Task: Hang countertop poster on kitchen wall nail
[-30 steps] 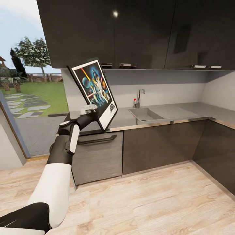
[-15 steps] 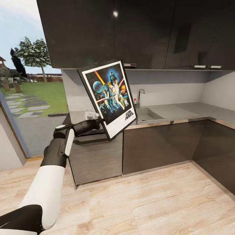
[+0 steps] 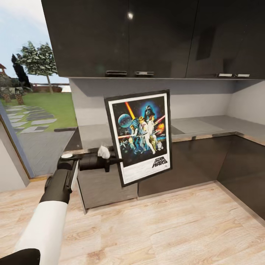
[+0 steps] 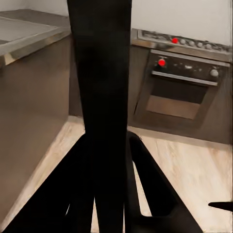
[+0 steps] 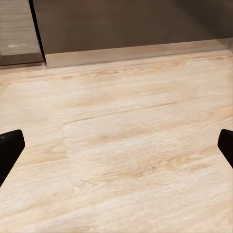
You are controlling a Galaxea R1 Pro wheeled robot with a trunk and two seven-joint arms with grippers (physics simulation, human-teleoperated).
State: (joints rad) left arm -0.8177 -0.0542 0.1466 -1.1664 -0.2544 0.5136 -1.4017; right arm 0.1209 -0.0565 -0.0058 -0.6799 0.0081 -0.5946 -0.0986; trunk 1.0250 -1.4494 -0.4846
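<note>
In the head view the poster [image 3: 141,137] was off the kitchen countertop [image 3: 217,126] and carried in the air in front of it, near the robot, its face turned to the camera. The left gripper [image 3: 115,161] pinched the frame low on its left edge, the arm reaching out level from the left. The pick-up looked done and the carry to the wall was in hand. No wall nail could be made out on the light-grey wall under the dark upper cabinets [image 3: 147,36], so the next move probably called for turning to find one, then raising the poster flat against the wall. The print hung nearly upright, tilted a little, with a black frame, a white border, bright figures on dark blue space and the black logo at lower right.

In the left wrist view the poster [image 4: 104,97] showed edge-on as a tall black band between the dark fingers [image 4: 145,174], which closed on it. Far beyond stood an oven [image 4: 179,92] with red lights, above pale wood floor [image 4: 194,165].

In the right wrist view the right gripper [image 5: 116,145] stood spread wide, one fingertip [image 5: 9,145] at each side, holding nothing, over the wood floor near a dark cabinet base [image 5: 131,24].
</note>
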